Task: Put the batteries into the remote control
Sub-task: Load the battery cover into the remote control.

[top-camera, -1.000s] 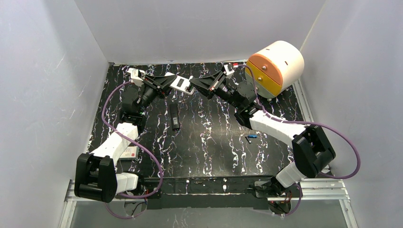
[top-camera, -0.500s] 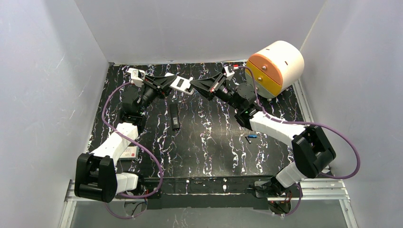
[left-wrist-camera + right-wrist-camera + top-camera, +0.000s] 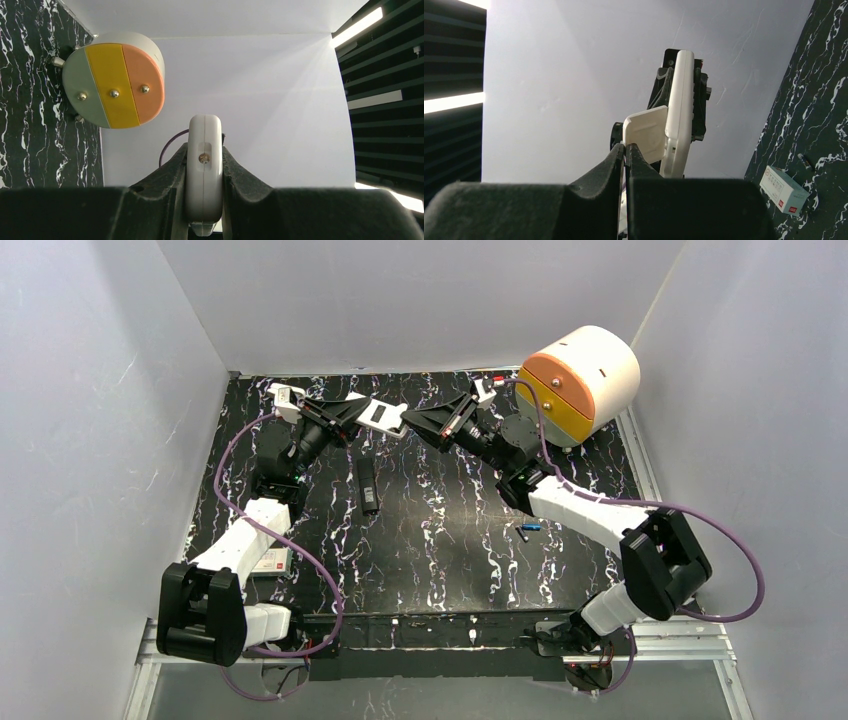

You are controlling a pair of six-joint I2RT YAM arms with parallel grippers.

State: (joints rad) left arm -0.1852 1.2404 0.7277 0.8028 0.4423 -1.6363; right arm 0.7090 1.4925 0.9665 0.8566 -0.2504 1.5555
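Note:
My left gripper (image 3: 365, 415) is shut on a white remote control (image 3: 381, 417) and holds it in the air over the far part of the table. In the left wrist view the remote (image 3: 204, 167) stands edge-on between the fingers (image 3: 172, 175). My right gripper (image 3: 407, 423) is shut on the remote's white battery cover (image 3: 645, 134), which hangs out at an angle from the remote's body (image 3: 679, 117). The batteries (image 3: 527, 530), small blue and black cells, lie on the table right of centre, away from both grippers.
A black remote (image 3: 368, 486) lies on the black marbled table (image 3: 440, 550) below the grippers. A round cream, orange and yellow drawer unit (image 3: 581, 371) stands at the far right corner. A small white box (image 3: 271, 561) lies by the left arm. White walls enclose the table.
The right arm has shifted slightly to the right with the cover in its grip. The left gripper still holds the remote in about the same place.

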